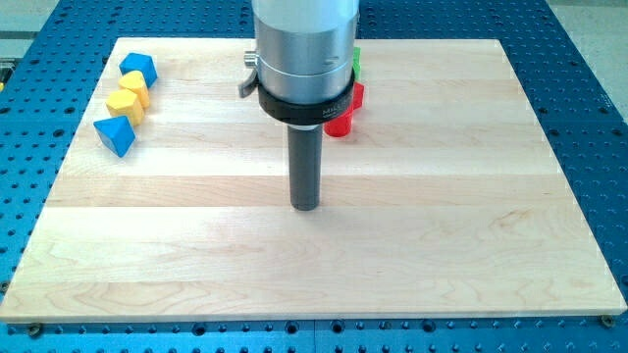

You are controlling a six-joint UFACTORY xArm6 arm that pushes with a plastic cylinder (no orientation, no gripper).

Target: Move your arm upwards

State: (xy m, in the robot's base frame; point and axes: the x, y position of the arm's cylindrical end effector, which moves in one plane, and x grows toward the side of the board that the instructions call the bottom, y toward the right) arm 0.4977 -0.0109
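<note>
My tip (306, 205) rests near the middle of the wooden board (412, 245), touching no block. Above it in the view, the arm's silver body hides part of a red block (341, 122) and a green block (356, 63); a second red piece (357, 95) shows between them, shapes unclear. At the view's upper left sits a cluster: a blue block (138, 68), two yellow blocks (134, 83) (125, 103), and a blue triangular block (115, 134). The tip is far to the right of this cluster.
The board lies on a blue perforated table (589, 78). The arm's wide silver and black housing (304, 59) covers the board's top centre.
</note>
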